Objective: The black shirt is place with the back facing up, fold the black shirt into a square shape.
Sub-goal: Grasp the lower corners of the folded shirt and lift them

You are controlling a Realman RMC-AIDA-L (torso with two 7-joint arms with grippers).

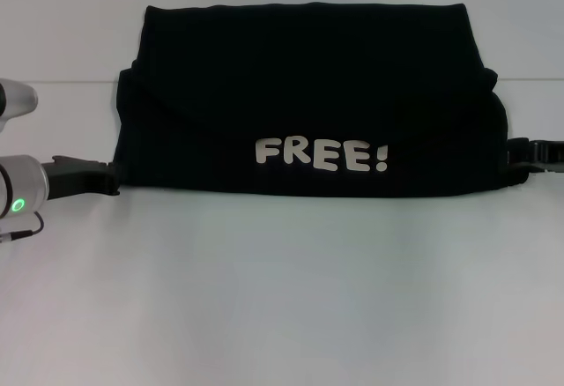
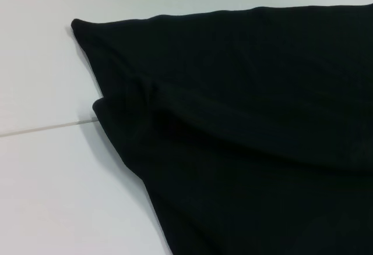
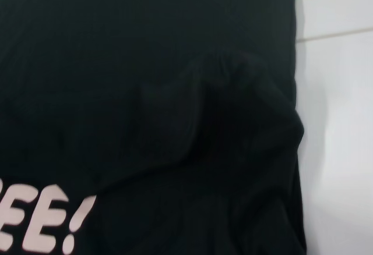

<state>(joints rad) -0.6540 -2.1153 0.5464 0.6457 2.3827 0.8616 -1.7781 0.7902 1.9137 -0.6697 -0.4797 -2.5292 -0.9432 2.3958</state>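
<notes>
The black shirt (image 1: 308, 95) is lying across the far middle of the worktop (image 1: 282, 298), folded into a wide band with "FREE!" showing along its near edge. The left claw (image 1: 110, 179) and right claw (image 1: 514, 159) are sitting at the band's near corners; I cannot tell their grip. Next, I reckon, the ends need folding inward toward a square.

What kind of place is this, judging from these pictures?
Probably a robot test bench or lab: a plain white table, one folded black shirt lying alone on it, and a left gripper and right gripper at its sides.
</notes>
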